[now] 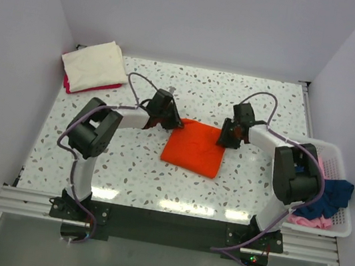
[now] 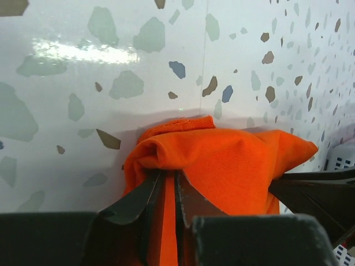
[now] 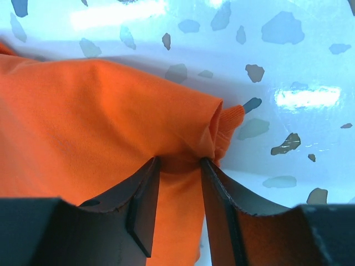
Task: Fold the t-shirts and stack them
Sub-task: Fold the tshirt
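Orange tee [image 1: 193, 150] sits mid table [image 1: 125, 165], folded. Left gripper [image 2: 168, 176] is clamped on its far-left corner. Right gripper [image 3: 177, 162] straddles the far-right corner, can't tell if pinched tho. Prob so both corners lift evenly.

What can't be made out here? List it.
Top view: right arm covers part of the white plastic lattice basket.
Top view: folded cream cloth shirt hides most of the magenta shirt beneath.
Right wrist view: whether the right gripper clamps the bright orange cloth t-shirt; bunched cloth fills its jaws.
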Motion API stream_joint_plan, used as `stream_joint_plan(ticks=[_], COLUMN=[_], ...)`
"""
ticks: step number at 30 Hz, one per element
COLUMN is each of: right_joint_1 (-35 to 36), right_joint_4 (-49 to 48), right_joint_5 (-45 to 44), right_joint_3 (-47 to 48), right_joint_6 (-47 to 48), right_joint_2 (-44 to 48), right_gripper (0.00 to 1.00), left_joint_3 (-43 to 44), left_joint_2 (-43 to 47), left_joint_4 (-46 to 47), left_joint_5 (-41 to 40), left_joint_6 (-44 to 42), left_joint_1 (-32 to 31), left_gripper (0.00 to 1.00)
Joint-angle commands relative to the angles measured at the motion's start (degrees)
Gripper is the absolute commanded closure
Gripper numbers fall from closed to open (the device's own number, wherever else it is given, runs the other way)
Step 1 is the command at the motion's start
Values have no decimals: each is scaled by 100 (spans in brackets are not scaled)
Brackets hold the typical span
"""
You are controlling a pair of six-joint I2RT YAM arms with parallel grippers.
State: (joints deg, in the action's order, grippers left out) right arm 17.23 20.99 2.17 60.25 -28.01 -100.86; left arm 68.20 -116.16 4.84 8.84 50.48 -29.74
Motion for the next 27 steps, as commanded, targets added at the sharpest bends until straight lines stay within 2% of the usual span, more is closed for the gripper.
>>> stream_joint_plan(ticks=[1, 5, 12, 19, 22, 27], right_joint_1=[-211, -370, -414, -405, -256, -62], right_joint_4=[-122, -184, 1, 440, 39, -876], right_joint_5=[239, 600, 1161, 1039, 1407, 2697], right_joint_3=[-163, -23, 916, 1174, 910, 655], right_joint_6=[-12, -3, 155, 253, 69, -318], right_joint_2=[-206, -241, -479, 266, 663, 375], right_gripper=[60, 60, 63, 62, 59, 60], left_joint_3=[-316, -396, -413, -492, -824, -1546], left_joint_2=[181, 339, 752, 1463, 1640, 1693], left_joint_4=[-194, -194, -203, -159, 121, 1140], left_joint_5=[-357, -234, -41, 564, 1012, 1585], left_joint_6=[76, -29, -205, -434, -337, 137], left_joint_1=[275, 363, 469, 416, 267, -207], left_gripper=[82, 80, 78, 75, 75, 77])
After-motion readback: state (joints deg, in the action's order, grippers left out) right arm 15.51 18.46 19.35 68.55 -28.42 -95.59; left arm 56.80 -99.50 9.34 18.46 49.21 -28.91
